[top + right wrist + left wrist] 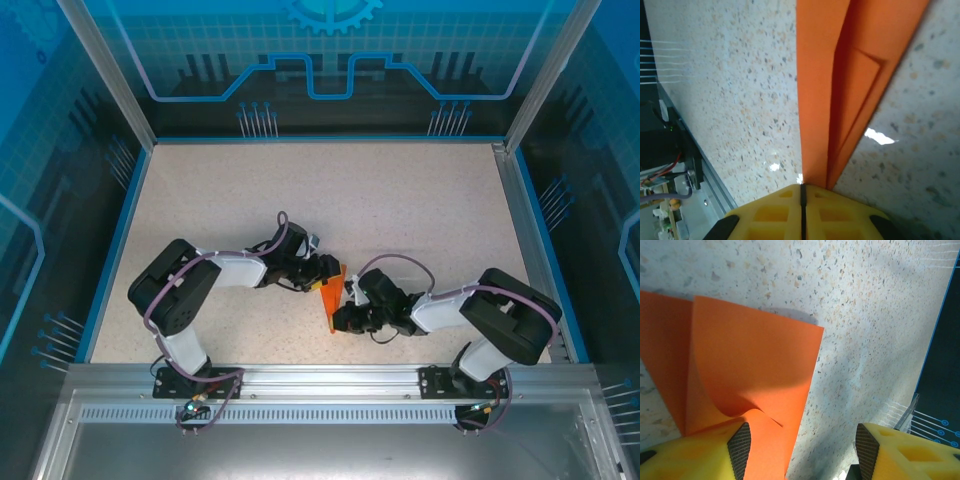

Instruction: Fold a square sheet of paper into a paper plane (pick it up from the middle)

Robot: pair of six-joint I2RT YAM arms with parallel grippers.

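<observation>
The orange sheet of paper is folded into a slim, layered wedge like a paper plane and stands on edge between the two arms. My right gripper is shut on its lower end. In the right wrist view the paper rises straight out of the closed yellow jaws, with its flaps stacked on one side. My left gripper is at the paper's upper end and is open. A curled flap of paper lies against its left fingertip pad. The right pad stands apart over bare table.
The speckled table is ringed by a blue rim, and a metal rail runs along the near edge. The blue side wall shows to the right in the left wrist view. Rail and cabling show at lower left in the right wrist view.
</observation>
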